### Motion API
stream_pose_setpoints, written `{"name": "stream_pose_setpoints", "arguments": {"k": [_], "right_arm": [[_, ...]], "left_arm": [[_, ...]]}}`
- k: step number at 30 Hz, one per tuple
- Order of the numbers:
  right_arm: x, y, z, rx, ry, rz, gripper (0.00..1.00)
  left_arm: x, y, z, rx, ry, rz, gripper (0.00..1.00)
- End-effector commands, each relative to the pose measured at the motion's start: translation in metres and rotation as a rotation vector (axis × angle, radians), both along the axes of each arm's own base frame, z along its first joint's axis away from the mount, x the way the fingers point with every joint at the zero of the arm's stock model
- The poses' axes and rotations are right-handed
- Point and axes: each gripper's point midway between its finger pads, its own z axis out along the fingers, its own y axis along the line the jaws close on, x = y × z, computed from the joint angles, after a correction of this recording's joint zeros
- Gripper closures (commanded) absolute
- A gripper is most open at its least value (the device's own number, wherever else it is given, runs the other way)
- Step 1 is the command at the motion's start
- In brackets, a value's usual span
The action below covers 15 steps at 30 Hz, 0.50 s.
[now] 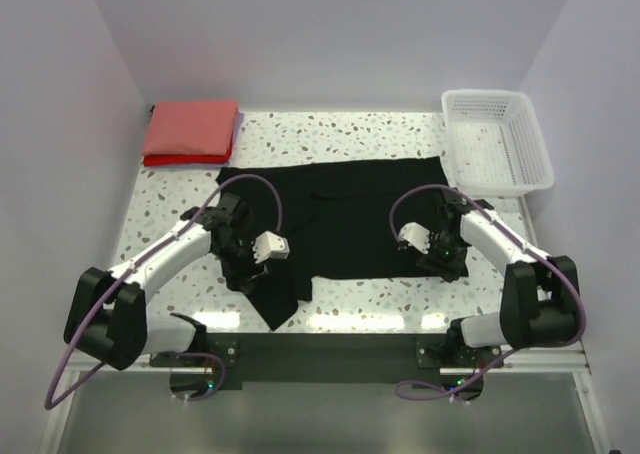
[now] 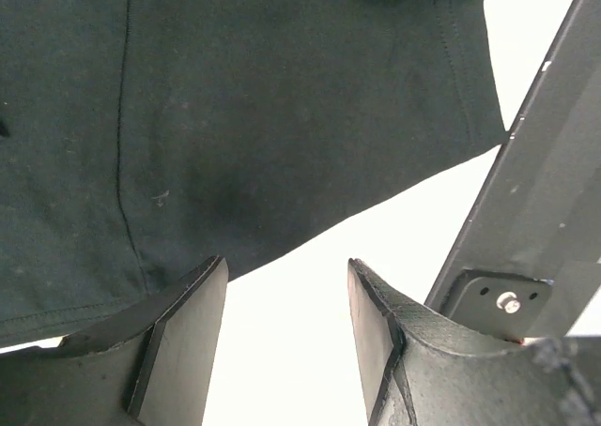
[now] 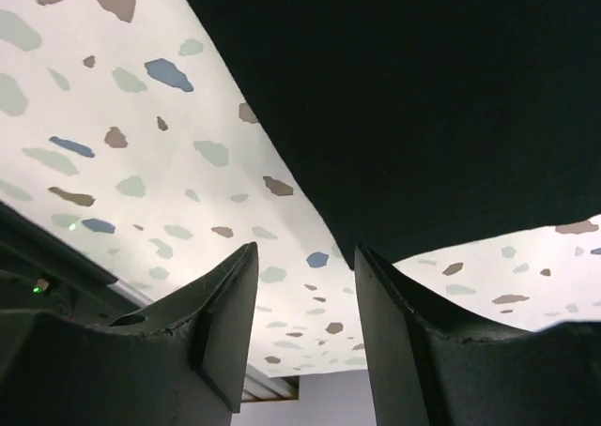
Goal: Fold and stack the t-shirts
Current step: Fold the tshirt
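Observation:
A black t-shirt (image 1: 345, 214) lies spread across the middle of the table, with one part trailing toward the front edge near my left arm. Coral-red t-shirts (image 1: 190, 129) sit folded in a stack at the back left corner. My left gripper (image 1: 243, 267) is open at the black shirt's front left part. In the left wrist view the black cloth (image 2: 282, 107) ends just beyond the left gripper (image 2: 286, 268), with nothing between the jaws. My right gripper (image 1: 445, 259) is open at the shirt's front right corner. The cloth's corner (image 3: 423, 116) lies just past the right gripper (image 3: 305, 257).
A white lattice basket (image 1: 530, 134) stands at the back right corner. The speckled tabletop (image 1: 400, 299) shows along the front edge between my arms. White walls close in the left, back and right sides.

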Motion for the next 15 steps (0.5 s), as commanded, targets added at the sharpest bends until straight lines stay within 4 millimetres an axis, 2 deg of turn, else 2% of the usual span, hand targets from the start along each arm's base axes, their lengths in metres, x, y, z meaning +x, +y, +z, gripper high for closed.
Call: {"name": "stream_pose_setpoints", "arguments": {"k": [1, 9, 15], "right_arm": [[0.025, -0.009, -0.002, -0.037, -0.143, 0.060, 0.51], [0.037, -0.012, -0.027, -0.051, -0.148, 0.072, 0.54], [0.035, -0.017, -0.040, -0.076, -0.152, 0.100, 0.70]], "left_arm": [[0.013, -0.003, 0.003, 0.008, -0.086, -0.013, 0.41], [0.009, -0.002, -0.008, 0.047, -0.088, -0.023, 0.40], [0.003, -0.005, -0.014, 0.071, -0.104, -0.034, 0.40]]}}
